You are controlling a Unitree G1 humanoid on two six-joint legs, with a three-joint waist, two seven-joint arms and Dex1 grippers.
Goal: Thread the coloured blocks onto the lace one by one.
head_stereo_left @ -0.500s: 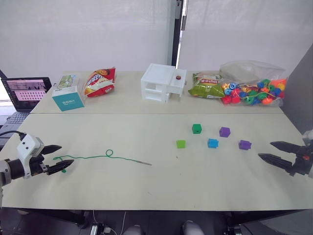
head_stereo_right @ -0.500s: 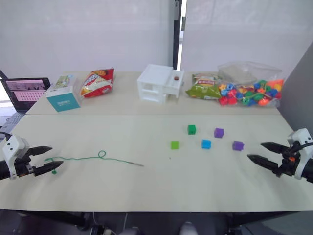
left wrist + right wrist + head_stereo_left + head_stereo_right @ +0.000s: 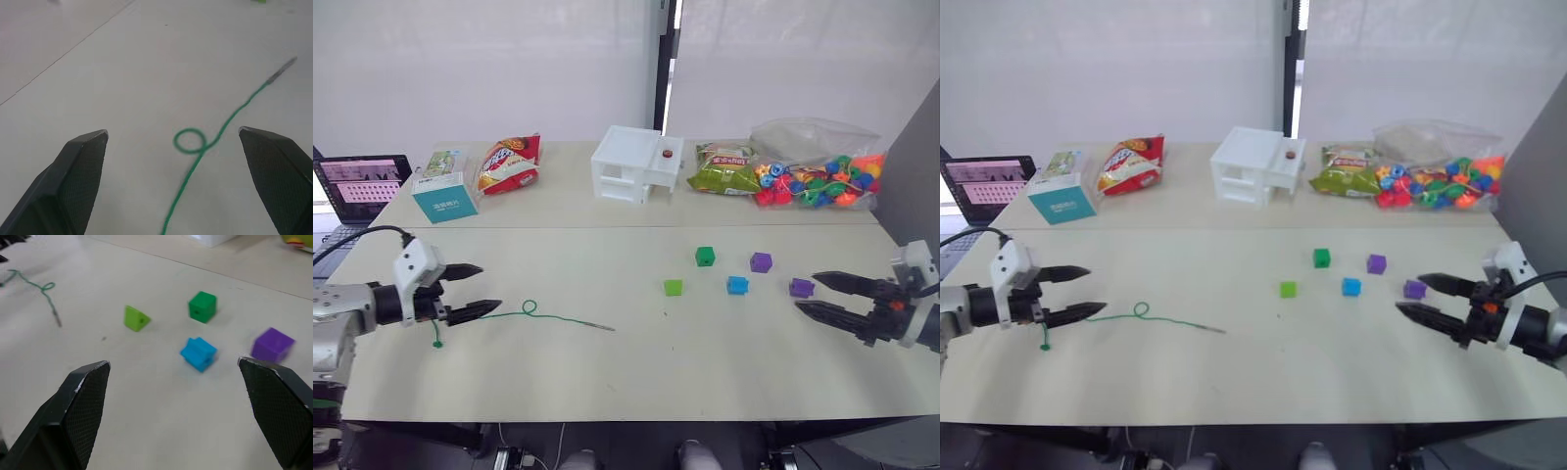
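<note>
At the left edge of the head view the left gripper hangs low over the table, its 2 black fingers spread apart and holding nothing. The lace lies flat just right of it, left of centre: a small knot at lower left, a little loop midway, then the grey tip pointing toward the centre. Right of centre sit the 5 coloured blocks: the light green block, the dark green block above it, the blue block, 1 purple block, and the second purple block farthest right. The right gripper, at the right edge, is spread wide and empty, its fingertips just beside that second purple block.
</note>
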